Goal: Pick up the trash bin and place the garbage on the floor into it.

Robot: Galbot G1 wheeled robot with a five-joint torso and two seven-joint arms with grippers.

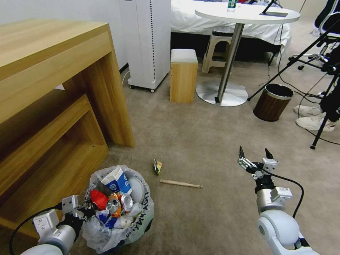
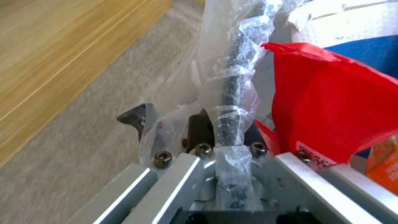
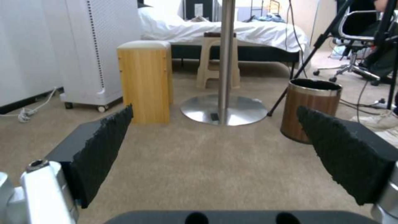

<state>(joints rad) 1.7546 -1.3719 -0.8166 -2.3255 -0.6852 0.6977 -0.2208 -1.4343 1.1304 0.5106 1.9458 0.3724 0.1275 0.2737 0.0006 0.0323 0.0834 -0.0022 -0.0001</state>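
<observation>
Left tool (image 1: 86, 209) pinching trash bin (image 1: 141, 219) rim; right tool (image 1: 254, 156) spread above floor (image 1: 198, 141).

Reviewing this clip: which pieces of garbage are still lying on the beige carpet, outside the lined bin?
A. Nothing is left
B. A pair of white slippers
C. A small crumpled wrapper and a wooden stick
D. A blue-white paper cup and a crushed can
C: in the head view a small crumpled wrapper and a wooden stick lie on the floor beside the trash bin, between it and the open right gripper.
</observation>
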